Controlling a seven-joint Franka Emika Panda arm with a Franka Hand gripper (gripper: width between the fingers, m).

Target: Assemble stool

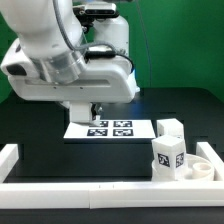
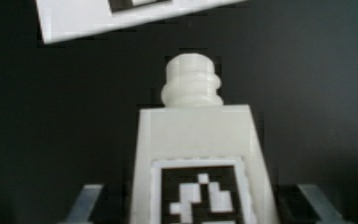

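Note:
A white stool leg with a black-and-white tag and a ribbed screw tip lies between my gripper's two fingers in the wrist view. A dark gap shows on each side of it, but the jaws are closed on it. In the exterior view the gripper hangs low over the black table, at the left part of the marker board. The round seat lies at the exterior view's right. One leg stands upright at it and another leg stands behind.
A long white rail runs along the table's front edge and up the exterior view's left side. The marker board also shows ahead of the leg in the wrist view. The arm's bulk fills the upper left.

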